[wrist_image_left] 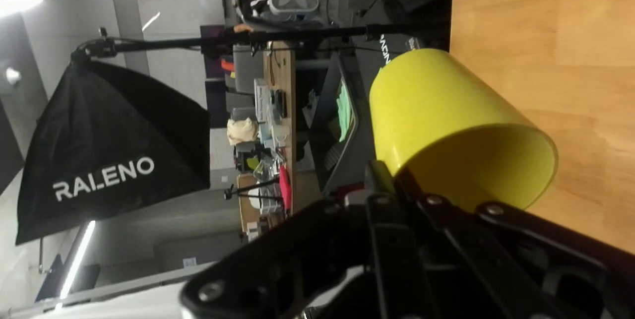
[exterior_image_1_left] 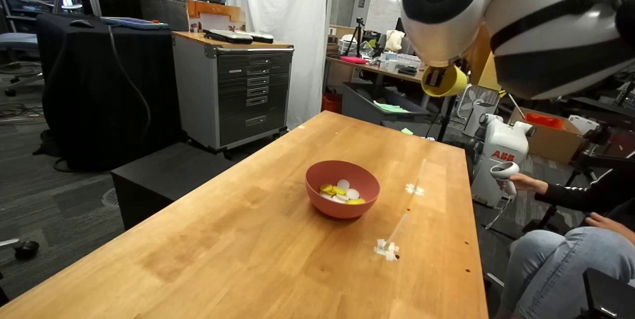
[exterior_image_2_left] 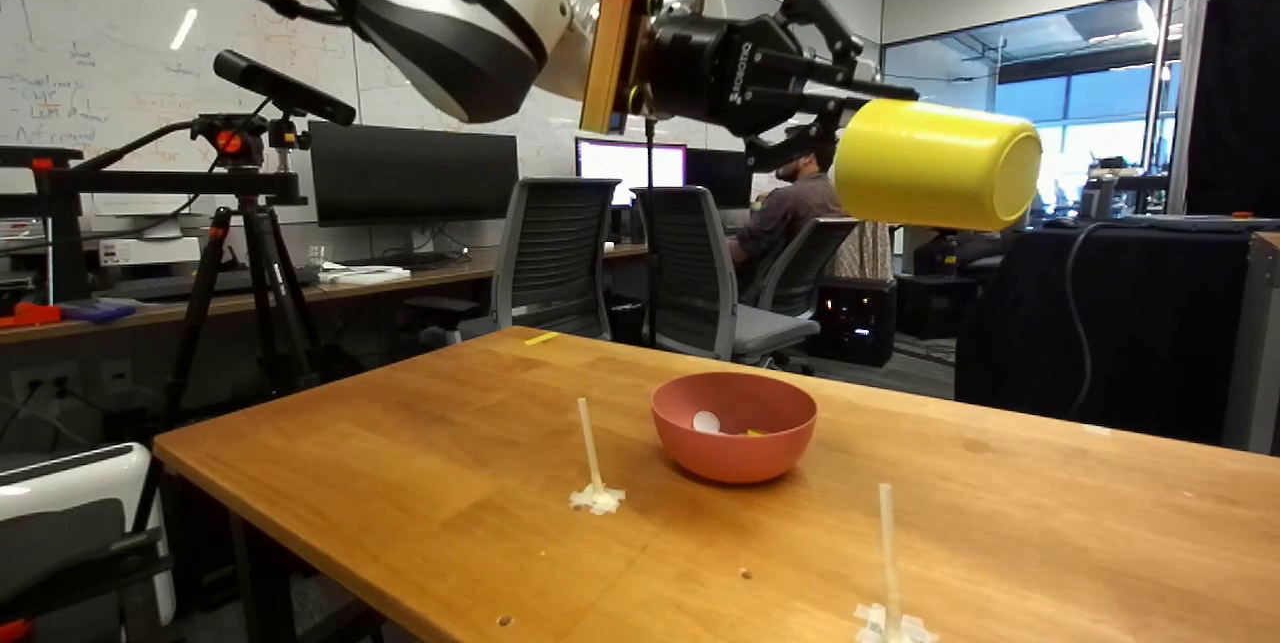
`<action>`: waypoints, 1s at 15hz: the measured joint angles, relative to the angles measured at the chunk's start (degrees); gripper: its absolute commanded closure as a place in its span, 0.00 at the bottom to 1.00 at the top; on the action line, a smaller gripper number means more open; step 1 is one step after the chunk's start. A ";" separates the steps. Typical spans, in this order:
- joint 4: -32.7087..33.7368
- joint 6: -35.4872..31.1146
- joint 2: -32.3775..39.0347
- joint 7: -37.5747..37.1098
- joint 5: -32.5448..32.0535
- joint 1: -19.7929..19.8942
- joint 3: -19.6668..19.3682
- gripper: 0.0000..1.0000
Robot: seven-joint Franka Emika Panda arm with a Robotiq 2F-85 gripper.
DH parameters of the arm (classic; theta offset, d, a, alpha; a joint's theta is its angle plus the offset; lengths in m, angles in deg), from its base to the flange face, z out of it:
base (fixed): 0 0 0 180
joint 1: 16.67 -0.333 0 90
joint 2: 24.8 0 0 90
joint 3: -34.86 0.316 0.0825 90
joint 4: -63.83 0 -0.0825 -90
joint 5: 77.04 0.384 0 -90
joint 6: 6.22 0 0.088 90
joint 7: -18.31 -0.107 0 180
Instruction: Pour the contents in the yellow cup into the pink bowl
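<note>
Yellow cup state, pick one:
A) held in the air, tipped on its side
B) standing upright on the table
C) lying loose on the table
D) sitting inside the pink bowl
A: the wrist view shows the gripper clamped on the wall of the yellow cup, and an exterior view shows the cup up above the table, roughly level on its side.

- At the gripper [wrist_image_left: 393, 182]: one fingertip hidden inside the yellow cup [exterior_image_2_left: 930, 163] in an exterior view.
- Lower than it: contents [exterior_image_2_left: 706, 422] partly hidden by the pink bowl [exterior_image_2_left: 735, 458]; table [exterior_image_2_left: 1000, 523] cut off.
</note>
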 measured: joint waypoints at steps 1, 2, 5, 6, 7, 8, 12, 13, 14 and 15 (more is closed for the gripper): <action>0.69 1.81 -2.68 0.16 0.11 1.18 0.50 0.96; 1.57 3.79 -5.49 0.28 0.35 2.60 1.37 0.96; 4.47 9.26 -13.20 0.36 1.91 7.90 6.20 0.96; 5.42 10.63 -15.54 0.31 2.54 10.30 8.71 0.96; 6.25 11.61 -17.59 0.26 3.44 12.92 11.52 0.96; 7.01 12.31 -19.47 0.19 4.48 15.90 14.76 0.96; 9.12 12.83 -24.35 -1.33 9.86 30.19 29.77 0.96; 9.57 12.69 -24.92 -2.19 10.59 34.05 33.66 0.96; 10.04 12.46 -25.26 -3.26 10.96 38.15 37.71 0.97; 10.44 12.10 -25.45 -4.43 10.99 41.99 41.45 0.98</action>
